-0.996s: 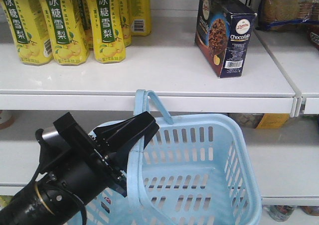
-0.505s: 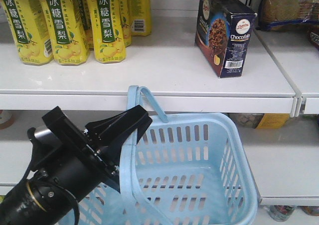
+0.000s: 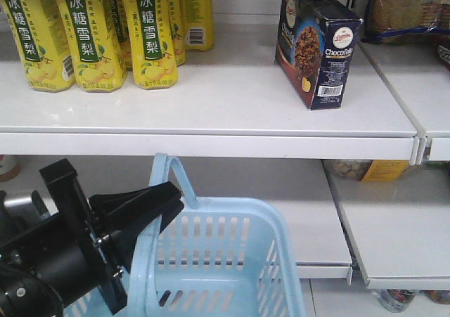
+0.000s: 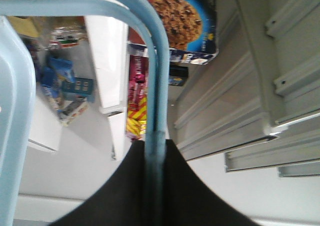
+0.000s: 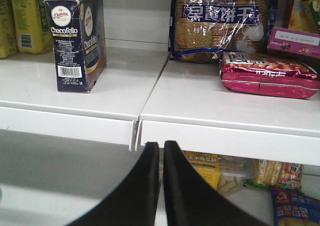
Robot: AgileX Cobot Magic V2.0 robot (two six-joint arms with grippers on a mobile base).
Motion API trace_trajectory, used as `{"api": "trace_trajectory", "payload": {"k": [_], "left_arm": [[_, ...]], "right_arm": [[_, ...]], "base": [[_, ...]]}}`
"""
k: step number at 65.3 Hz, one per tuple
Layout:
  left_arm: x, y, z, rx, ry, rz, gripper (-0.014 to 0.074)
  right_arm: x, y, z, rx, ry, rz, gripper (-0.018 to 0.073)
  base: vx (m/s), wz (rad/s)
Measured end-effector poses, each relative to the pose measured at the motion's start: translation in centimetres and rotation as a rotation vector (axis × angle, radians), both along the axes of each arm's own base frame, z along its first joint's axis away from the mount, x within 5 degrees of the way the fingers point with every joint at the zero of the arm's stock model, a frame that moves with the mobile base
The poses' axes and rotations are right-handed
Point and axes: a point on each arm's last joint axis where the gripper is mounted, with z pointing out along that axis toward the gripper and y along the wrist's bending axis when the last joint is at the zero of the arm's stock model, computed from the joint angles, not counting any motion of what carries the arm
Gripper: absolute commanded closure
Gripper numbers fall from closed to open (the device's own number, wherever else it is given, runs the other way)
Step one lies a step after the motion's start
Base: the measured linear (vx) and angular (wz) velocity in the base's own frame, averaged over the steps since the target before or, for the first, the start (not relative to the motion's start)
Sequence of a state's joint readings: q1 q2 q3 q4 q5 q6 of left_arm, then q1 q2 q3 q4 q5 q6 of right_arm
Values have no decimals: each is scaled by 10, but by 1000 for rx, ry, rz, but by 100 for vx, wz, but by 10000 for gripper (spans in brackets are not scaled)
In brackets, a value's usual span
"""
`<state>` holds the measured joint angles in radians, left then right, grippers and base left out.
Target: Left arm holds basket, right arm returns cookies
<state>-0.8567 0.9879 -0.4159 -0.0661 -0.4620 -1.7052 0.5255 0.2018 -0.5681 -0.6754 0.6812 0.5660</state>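
The dark navy cookies carton stands upright on the upper white shelf, apart from both grippers; it also shows at the left of the right wrist view. The light blue basket hangs low at the bottom centre, below the shelf edge. My left gripper is shut on the basket's hoop handle, with the handle pinched between the black fingers. My right gripper is shut and empty, below the shelf edge and right of the carton.
Yellow drink cartons fill the shelf's left. Biscuit bags and a pink snack pack lie on the neighbouring shelf to the right. A lower shelf holds more packs.
The left arm and the basket have moved left and down across the three frames. The cookies carton stays where it was on the shelf.
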Motion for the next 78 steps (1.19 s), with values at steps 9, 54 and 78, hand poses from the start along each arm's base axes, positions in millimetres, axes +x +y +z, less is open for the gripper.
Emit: {"api": "trace_trajectory", "payload": {"k": [9, 54, 78], "left_arm": [[-8, 8, -2, 97, 31, -12, 599], [-22, 84, 5, 530, -81, 218, 599], [-34, 120, 2, 862, -149, 353, 599]], "right_arm": [[0, 0, 0, 0, 0, 0, 570], [0, 0, 0, 0, 0, 0, 570], [0, 0, 0, 0, 0, 0, 570]], "base": [[0, 0], [0, 0], [0, 0]]}}
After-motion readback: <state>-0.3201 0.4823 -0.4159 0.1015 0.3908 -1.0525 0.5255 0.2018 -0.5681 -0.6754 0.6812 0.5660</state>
